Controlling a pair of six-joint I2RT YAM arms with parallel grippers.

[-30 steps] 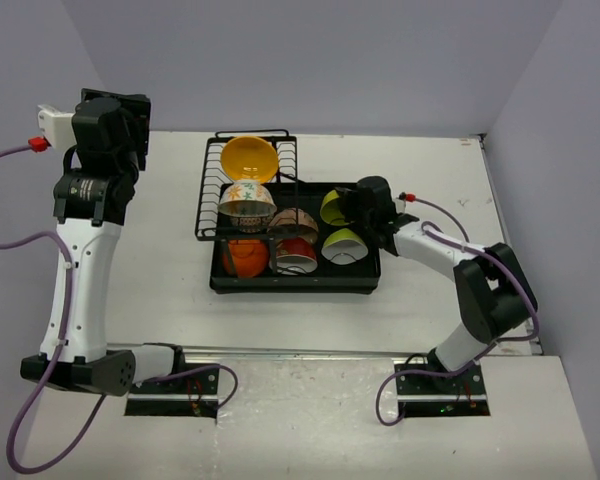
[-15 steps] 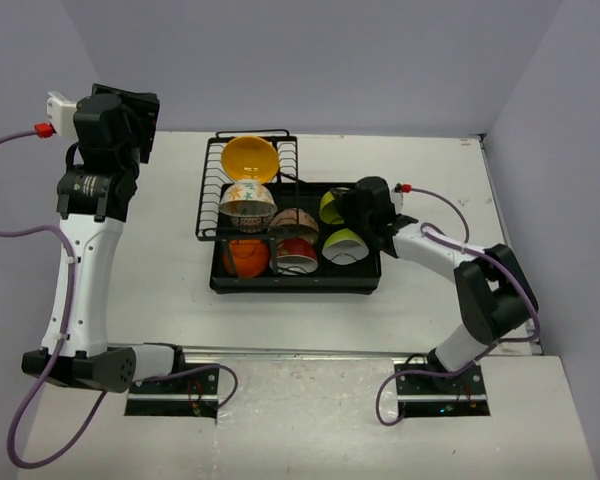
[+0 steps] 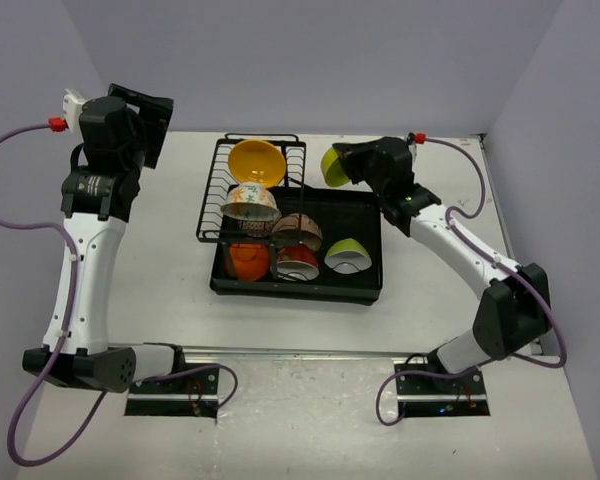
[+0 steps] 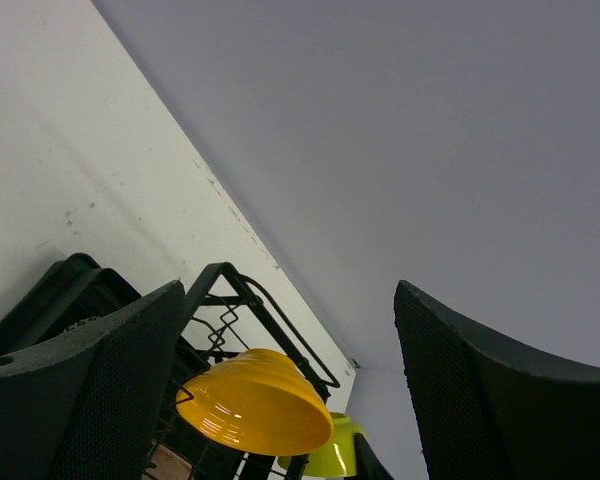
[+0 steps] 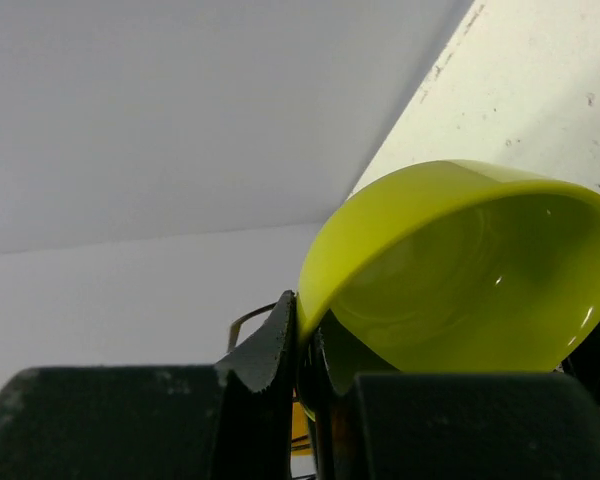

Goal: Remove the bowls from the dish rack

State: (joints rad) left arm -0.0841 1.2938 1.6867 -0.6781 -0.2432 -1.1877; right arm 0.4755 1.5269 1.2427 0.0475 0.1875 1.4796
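My right gripper is shut on the rim of a lime green bowl and holds it in the air above the far right corner of the dish rack. The right wrist view shows the rim pinched between the fingers, with the bowl tilted and the gripper below it. In the rack's wire part stand a yellow-orange bowl and a floral bowl. Its tray holds brown speckled, orange, red and lime green bowls. My left gripper hangs open, high at the rack's left.
The left wrist view looks between the open fingers at the yellow-orange bowl in the rack, with the held lime bowl behind it. Grey walls close the table at the back and sides. Bare white table lies right of the tray.
My right gripper has lifted the lime green bowl out of the tray and carried it up and back. The left arm has swung slightly to the right.
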